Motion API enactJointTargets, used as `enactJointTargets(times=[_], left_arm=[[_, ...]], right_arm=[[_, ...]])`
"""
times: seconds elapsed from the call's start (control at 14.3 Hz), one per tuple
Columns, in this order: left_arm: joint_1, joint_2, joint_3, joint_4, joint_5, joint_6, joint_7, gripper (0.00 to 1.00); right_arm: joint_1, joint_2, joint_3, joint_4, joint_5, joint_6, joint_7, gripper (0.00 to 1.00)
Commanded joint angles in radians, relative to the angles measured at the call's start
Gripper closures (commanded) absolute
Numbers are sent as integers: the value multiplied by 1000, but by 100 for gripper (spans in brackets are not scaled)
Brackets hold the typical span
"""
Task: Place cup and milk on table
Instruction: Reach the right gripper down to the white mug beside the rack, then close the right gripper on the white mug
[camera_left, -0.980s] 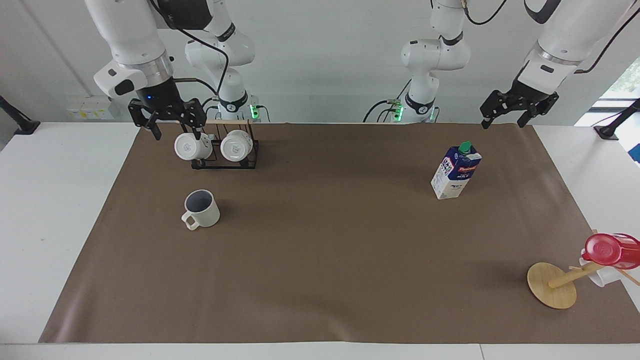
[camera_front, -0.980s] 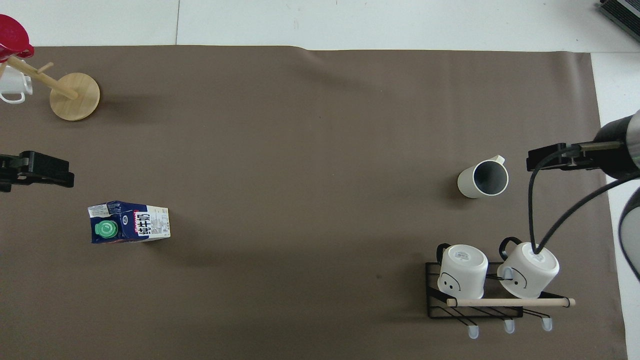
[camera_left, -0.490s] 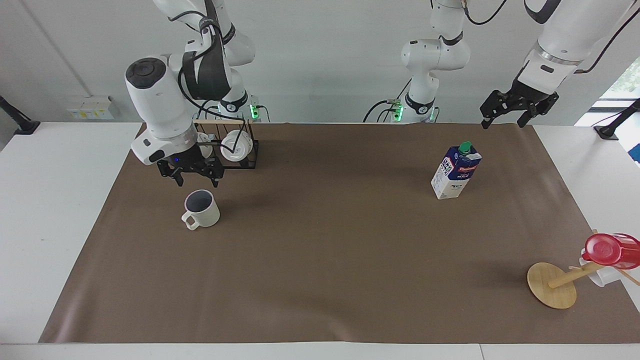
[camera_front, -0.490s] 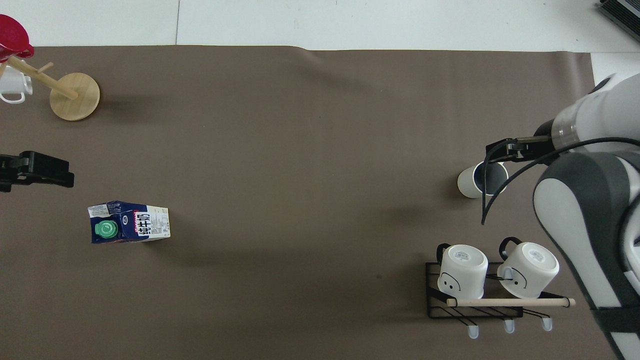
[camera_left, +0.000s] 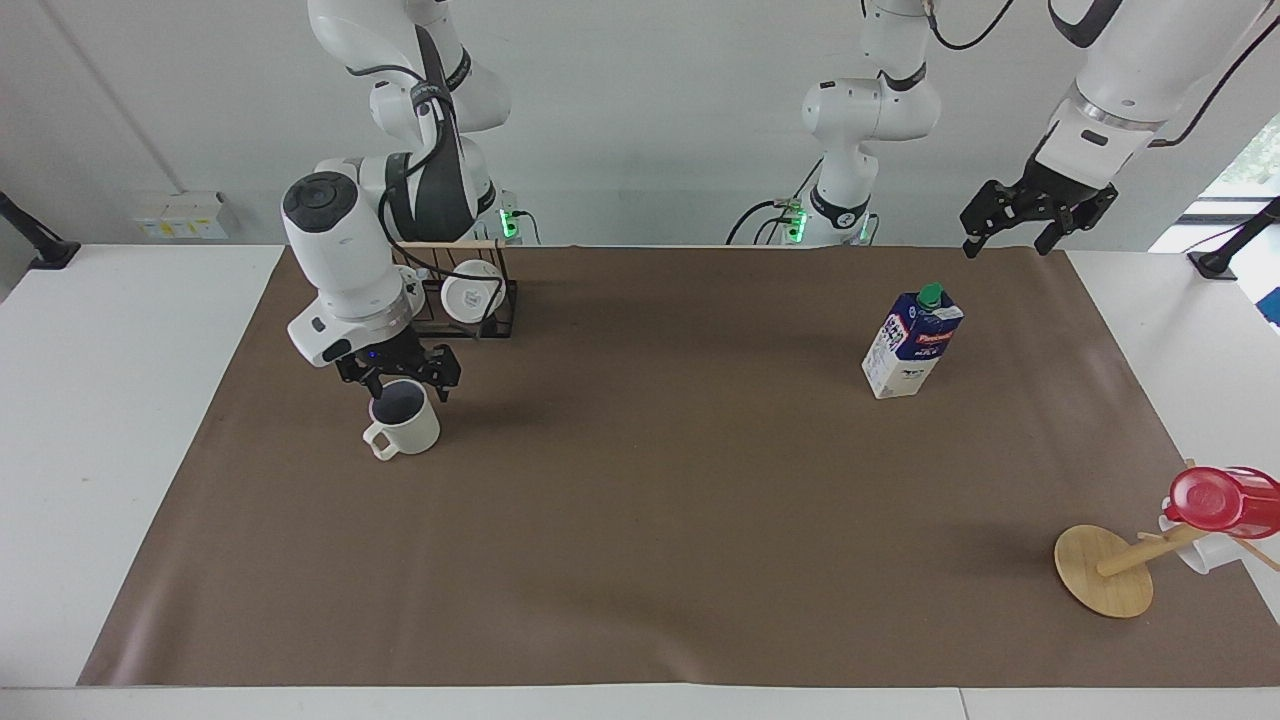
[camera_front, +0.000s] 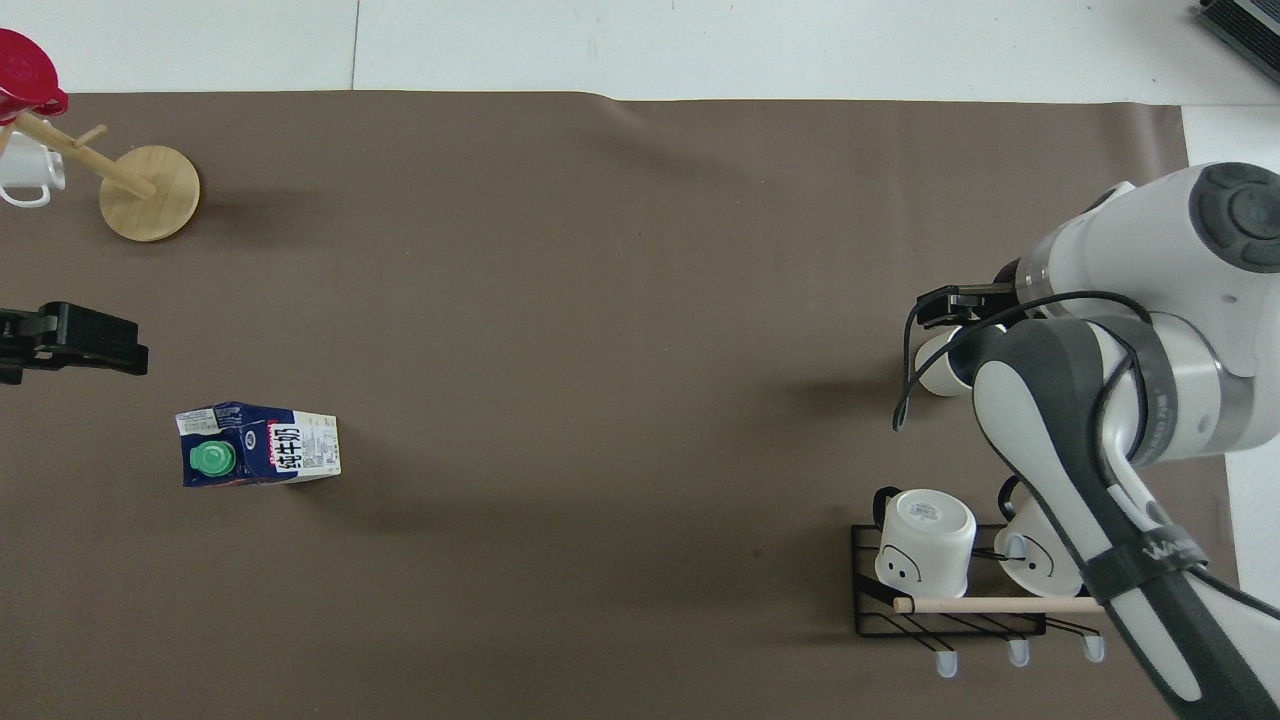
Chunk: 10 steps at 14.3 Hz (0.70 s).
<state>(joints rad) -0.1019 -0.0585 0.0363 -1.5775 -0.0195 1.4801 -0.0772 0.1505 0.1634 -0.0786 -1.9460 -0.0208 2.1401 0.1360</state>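
Lowering, right gripper (camera_left: 400, 382) now reaches cup (camera_left: 405, 428).

Plain pale wall (camera_left: 650, 120), window (camera_left: 1245, 165) at one edge, even daylight, white tabletop (camera_left: 120, 420)

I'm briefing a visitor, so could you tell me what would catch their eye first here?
The right hand, open, sits low over the cup at the right arm's end of the table. The milk stands upright toward the left arm's end, where the left hand waits, open and raised.
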Motion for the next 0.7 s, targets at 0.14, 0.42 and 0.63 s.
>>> enactJointTargets(times=[0.14, 0.42, 0.63], left_arm=[[-12, 9, 10, 25, 10, -23, -6, 0], [-13, 9, 10, 25, 10, -23, -7, 0], [-12, 9, 11, 25, 10, -27, -6, 0]], right_arm=[[-12, -4, 5, -79, 10, 78, 4, 0], [-15, 24, 5, -94, 10, 112, 1, 0], [-20, 30, 5, -102, 10, 124, -1, 0]])
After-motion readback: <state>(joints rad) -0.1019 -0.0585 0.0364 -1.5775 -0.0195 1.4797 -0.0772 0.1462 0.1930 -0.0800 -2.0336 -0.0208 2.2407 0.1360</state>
